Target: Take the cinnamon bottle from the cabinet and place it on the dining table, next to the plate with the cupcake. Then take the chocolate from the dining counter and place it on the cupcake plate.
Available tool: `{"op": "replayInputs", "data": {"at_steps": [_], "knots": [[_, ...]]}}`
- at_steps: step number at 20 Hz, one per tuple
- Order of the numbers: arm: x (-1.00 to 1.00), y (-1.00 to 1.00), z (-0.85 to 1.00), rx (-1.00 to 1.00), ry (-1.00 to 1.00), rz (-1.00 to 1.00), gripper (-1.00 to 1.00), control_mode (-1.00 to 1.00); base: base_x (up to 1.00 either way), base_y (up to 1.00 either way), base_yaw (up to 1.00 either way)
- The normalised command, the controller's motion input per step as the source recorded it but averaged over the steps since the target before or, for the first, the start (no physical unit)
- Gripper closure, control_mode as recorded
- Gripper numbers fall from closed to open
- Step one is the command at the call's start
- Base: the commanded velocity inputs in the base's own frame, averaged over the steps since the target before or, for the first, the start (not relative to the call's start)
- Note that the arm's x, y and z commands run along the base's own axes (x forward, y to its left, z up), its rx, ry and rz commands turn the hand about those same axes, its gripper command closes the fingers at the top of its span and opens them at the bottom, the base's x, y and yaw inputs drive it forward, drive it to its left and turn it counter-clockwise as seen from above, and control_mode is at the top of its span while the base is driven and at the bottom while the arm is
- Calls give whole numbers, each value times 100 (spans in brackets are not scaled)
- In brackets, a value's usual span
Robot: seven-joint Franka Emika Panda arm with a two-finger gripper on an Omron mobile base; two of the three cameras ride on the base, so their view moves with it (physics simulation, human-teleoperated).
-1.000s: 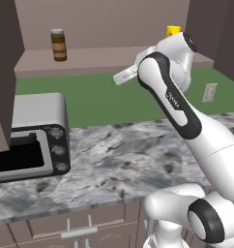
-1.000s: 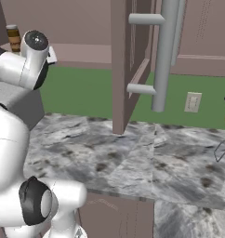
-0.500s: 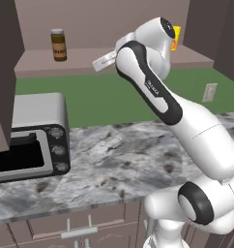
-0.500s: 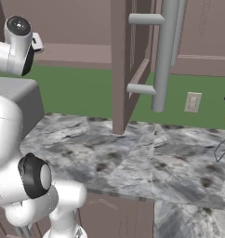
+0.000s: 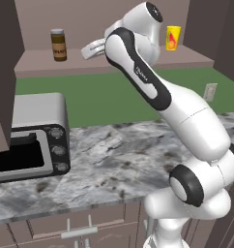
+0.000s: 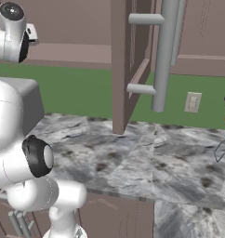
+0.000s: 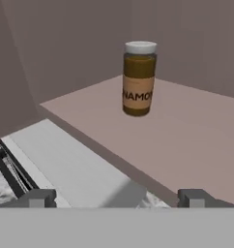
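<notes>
The cinnamon bottle (image 5: 58,44) stands upright on the cabinet shelf (image 5: 114,62), a brown jar with a pale lid and a tan label. My gripper (image 5: 86,51) hovers at shelf height just right of it, pointing toward it, apart from it. In the hand view the bottle (image 7: 139,78) stands ahead, above centre, on the shelf (image 7: 191,131). The gripper (image 7: 118,198) is open with nothing between its fingertips (image 7: 39,197). The plate, cupcake, chocolate and dining table are out of view.
A yellow container (image 5: 172,38) stands on the shelf to the right, behind the arm. A grey toaster oven (image 5: 29,138) sits on the marble counter (image 5: 119,160) below the bottle. An open cabinet door with a long handle (image 6: 165,51) hangs at the right.
The arm has swung left along the shelf, carrying the hand closer to the cinnamon bottle. The jaws have stayed open.
</notes>
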Motion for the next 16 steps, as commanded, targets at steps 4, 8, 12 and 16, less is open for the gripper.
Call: {"op": "replayInputs", "data": {"at_steps": [4,8,12,16], "knots": [[25,22,0,0,-10,-4,-100,-100,0,0,0],[24,21,-1,0,-8,-1,-100,-100,0,0,0],[19,22,-6,5,-2,0,-100,-100,0,0,0],[29,12,0,5,1,0,-100,-100,0,0,0]]}}
